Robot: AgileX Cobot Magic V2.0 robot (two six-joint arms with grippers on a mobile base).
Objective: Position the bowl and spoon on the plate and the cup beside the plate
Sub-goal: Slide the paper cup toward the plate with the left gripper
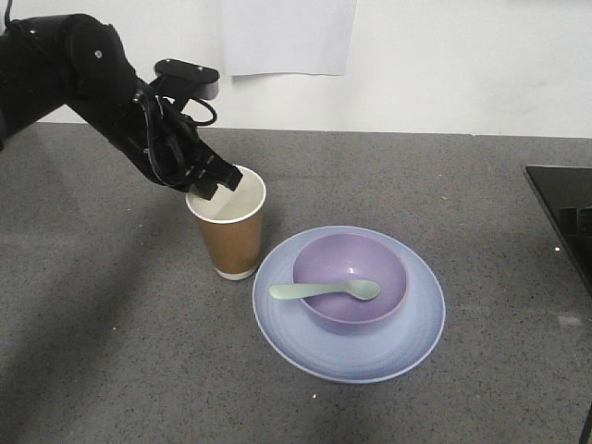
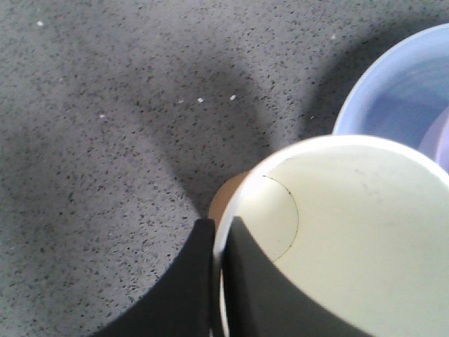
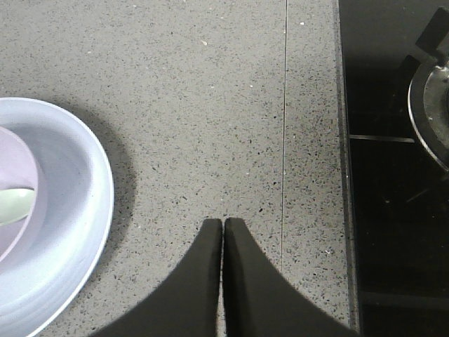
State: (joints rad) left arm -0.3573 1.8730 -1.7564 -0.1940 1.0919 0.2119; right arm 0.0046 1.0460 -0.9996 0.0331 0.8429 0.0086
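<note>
Looking at the grey speckled counter (image 1: 92, 370) first, since it fills most of the frame: matte stone-like surface, with a black glossy hob (image 1: 564, 222) at the right edge. The plate (image 1: 305, 347), round, shallow and pale blue, sits right of centre with the smooth lavender bowl (image 1: 350, 268) on it, and the small mint spoon (image 1: 324, 290) lies across the bowl's near side, handle poking left over the rim. So bowl and spoon look done. The brown paper cup (image 1: 228, 242), white inside, stands upright just left of the plate, pretty much touching its rim, so that seems placed too

What's left, I'd guess, is only the let-go: the left gripper (image 1: 215, 185), upper left of the frame, pinches the cup's rim, one finger inside the wall and one outside in the wrist view. The right gripper (image 3: 223, 232) is closed on nothing, fingers pressed together over bare counter between plate and hob
</note>
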